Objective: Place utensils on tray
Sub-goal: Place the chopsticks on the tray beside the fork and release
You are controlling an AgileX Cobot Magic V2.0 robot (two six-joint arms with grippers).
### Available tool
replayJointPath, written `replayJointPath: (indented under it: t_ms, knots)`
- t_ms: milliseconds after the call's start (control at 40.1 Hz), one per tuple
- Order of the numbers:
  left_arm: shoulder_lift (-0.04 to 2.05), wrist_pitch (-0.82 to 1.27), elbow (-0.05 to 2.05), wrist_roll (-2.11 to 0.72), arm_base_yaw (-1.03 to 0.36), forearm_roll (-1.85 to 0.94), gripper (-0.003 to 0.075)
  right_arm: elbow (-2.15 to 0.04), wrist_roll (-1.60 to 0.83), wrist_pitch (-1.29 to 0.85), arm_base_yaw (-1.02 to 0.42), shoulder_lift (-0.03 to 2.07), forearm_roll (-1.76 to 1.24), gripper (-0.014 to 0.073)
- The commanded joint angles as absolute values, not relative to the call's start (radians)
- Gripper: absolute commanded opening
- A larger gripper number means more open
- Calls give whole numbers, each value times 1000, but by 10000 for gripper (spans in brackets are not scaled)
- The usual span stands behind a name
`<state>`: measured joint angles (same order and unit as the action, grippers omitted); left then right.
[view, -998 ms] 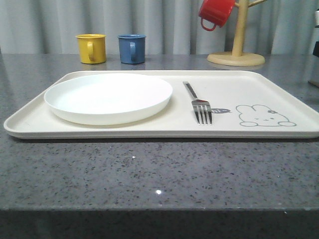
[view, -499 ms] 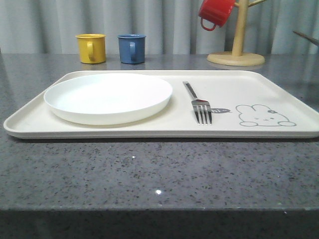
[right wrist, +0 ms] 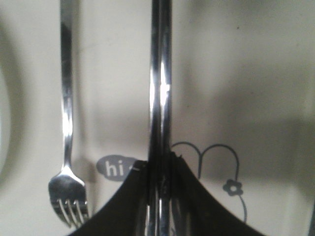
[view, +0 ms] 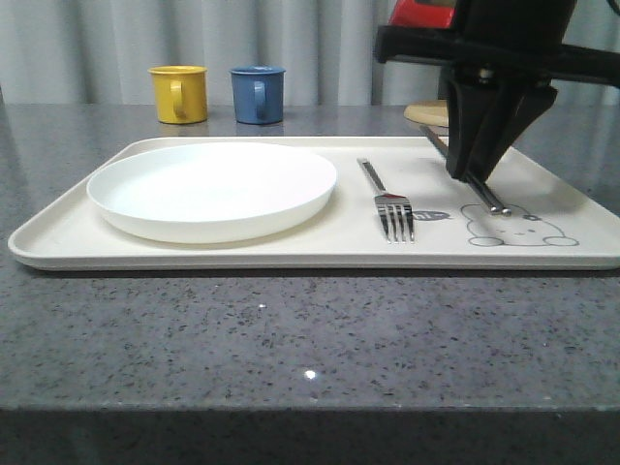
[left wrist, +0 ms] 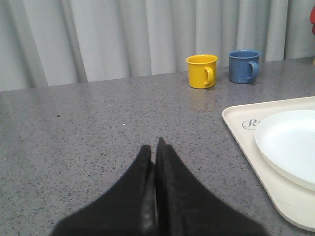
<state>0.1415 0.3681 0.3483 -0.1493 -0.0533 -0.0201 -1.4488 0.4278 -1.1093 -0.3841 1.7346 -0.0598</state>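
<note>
My right gripper (view: 481, 179) hangs over the right half of the tray (view: 291, 254), fingers pointing down and closed tight on the pair of chopsticks (view: 465, 170). In the right wrist view the two flat metal sticks (right wrist: 161, 98) lie pressed together between my fingers (right wrist: 129, 196), running straight away from the grip over the cream surface. From the front they slant: their far end points toward 11 o'clock, and their near tips reach down toward 5 o'clock at the head of the grey rabbit drawing (view: 515, 228). I cannot tell whether those tips touch the tray or sit just above it.

The fork (view: 387, 201) lies flat on the tray just beside the chopsticks, at about 9 o'clock from my right gripper, tines toward me and next to the small grey "hi" bubble (right wrist: 115, 168). The round white plate (view: 211, 190) sits on the tray's left half, apart from the fork.

My left gripper (left wrist: 153, 150) rests low over the bare grey table (left wrist: 88, 128), off the tray's left edge, its fingers pressed together with nothing between them. From it, the yellow mug (left wrist: 202, 71) and blue mug (left wrist: 244, 66) stand side by side at about 1 o'clock, near the curtain.
</note>
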Motion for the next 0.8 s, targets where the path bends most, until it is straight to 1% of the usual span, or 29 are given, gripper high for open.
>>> replayJointPath:
  t_ms: [0, 299, 374, 599, 674, 774]
  knots:
    - [153, 285, 375, -143, -52, -30, -18, -1480, 445, -1086, -382, 1716, -55, -25]
    - [153, 285, 375, -143, -52, -30, -18, -1480, 456, -1087, -382, 1736, -55, -19]
    - [153, 285, 375, -143, -52, -30, -18, -1480, 456, -1087, -382, 1736, -55, 29]
    - [153, 285, 375, -143, -52, -30, -18, -1486, 456, -1092, -382, 1728, -54, 264]
    - [153, 285, 375, -143, -52, -30, -18, -1512, 456, -1111, -378, 1713, -34, 320]
    - [153, 285, 375, -143, -52, -30, -18, -1567, 448, -1138, -364, 1680, 13, 351]
